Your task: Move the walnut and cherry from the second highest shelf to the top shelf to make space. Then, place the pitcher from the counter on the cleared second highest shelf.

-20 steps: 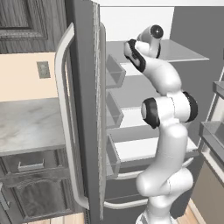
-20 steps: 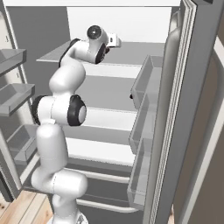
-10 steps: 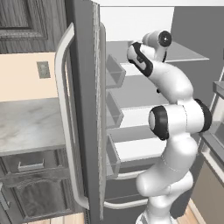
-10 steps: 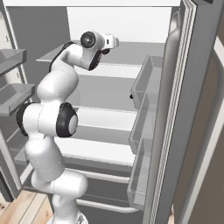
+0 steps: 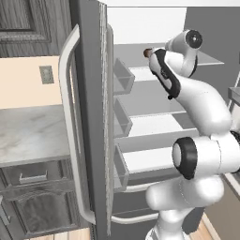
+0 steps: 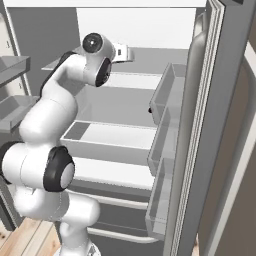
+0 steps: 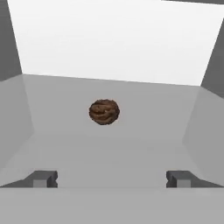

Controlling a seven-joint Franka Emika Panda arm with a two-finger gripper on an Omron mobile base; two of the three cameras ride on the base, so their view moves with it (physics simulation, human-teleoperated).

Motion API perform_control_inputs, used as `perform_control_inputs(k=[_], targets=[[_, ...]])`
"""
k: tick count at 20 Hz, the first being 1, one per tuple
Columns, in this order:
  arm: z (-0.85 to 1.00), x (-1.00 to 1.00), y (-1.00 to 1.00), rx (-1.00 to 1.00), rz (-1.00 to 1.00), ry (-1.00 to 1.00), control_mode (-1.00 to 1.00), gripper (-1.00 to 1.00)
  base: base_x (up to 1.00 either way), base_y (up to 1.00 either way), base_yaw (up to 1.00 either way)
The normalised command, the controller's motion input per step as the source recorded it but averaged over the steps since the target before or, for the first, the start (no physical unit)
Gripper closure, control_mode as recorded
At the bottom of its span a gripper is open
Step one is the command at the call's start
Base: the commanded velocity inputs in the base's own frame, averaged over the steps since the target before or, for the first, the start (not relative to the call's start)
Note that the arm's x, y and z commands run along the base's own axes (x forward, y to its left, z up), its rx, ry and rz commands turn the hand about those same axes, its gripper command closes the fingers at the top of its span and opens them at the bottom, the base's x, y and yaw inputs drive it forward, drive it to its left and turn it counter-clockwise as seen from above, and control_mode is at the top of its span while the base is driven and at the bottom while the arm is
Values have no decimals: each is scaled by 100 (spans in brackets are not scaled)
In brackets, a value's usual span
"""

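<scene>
Hand (image 7: 112, 178) is spread wide w/ nothing in it: its 2 dark fingertips (image 7: 43, 178) sit far apart at the bottom of the hand view, w/ bare grey shelf between them. Walnut (image 7: 104, 112) lies ahead of the tips on the top shelf (image 7: 144, 131), roughly centred between them and apart from both, white back wall behind it. In the left base view the walnut (image 5: 146, 52) shows as a small brown blob on the top shelf (image 5: 206, 58), just beside the arm's wrist. The arm is raised high into the fridge, wrist level w/ the top shelf (image 6: 150, 54) in the right base view.

2nd shelf (image 6: 130, 81) sits below it, pale and flat. A tiny dark speck (image 6: 149, 110) shows near the door bins (image 6: 162, 107) in the right base view; too small to tell what it is. Worktop (image 5: 30, 133) lies left of the open fridge door (image 5: 91, 117), over dark cabinets (image 5: 33, 201).
</scene>
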Motion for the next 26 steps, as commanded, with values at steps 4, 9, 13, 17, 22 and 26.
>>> perform_control_inputs(k=[4, 9, 13, 17, 22, 26], targets=[[-97, -100, -17, 0, -2, 1, -100, -100, 0, 0, 0], [-100, -73, -22, 0, -4, 17, -100, -100, 0, 0, 0], [-95, -35, -29, 0, -5, 27, -100, -100, 0, 0, 0], [-54, -1, -35, 0, -9, 28, -100, -100, 0, 0, 0], [-20, 35, -54, 4, -10, 9, -100, -100, 0, 0, 0], [-12, 29, -45, 10, -4, 0, -100, -100, 0, 0, 0]])
